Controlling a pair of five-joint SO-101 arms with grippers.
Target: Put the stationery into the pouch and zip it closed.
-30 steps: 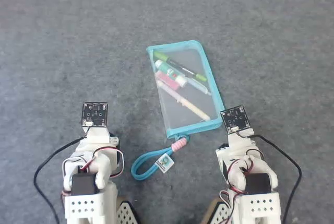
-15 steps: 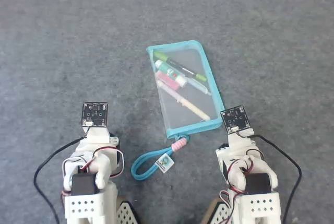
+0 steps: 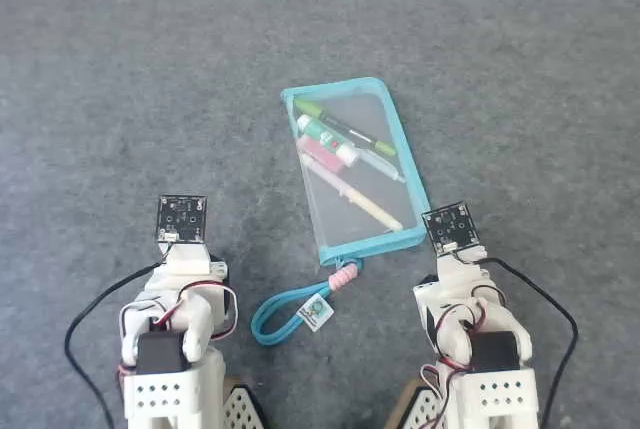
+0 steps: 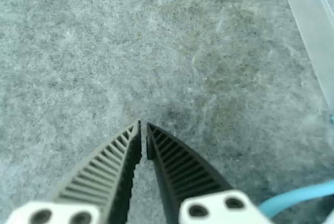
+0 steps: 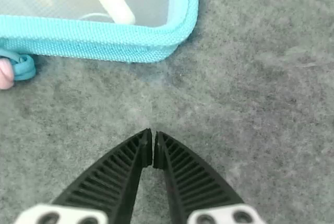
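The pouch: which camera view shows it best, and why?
The high view: the whole pouch lies in sight, stationery inside. The right wrist view shows one teal corner; the left wrist view, its clear edge.

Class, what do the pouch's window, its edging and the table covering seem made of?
Pouch window: likely clear, glossy plastic; pens show through.
Edging: turquoise woven fabric, visible mesh texture.
Table covering: grey felt or carpet, fuzzy and matte.

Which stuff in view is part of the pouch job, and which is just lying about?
Job:
pouch
pens inside it
wrist strap on the pouch
left tool, shut on nothing
right tool, shut on nothing

Just there:
grey mat
black cable by an arm's base
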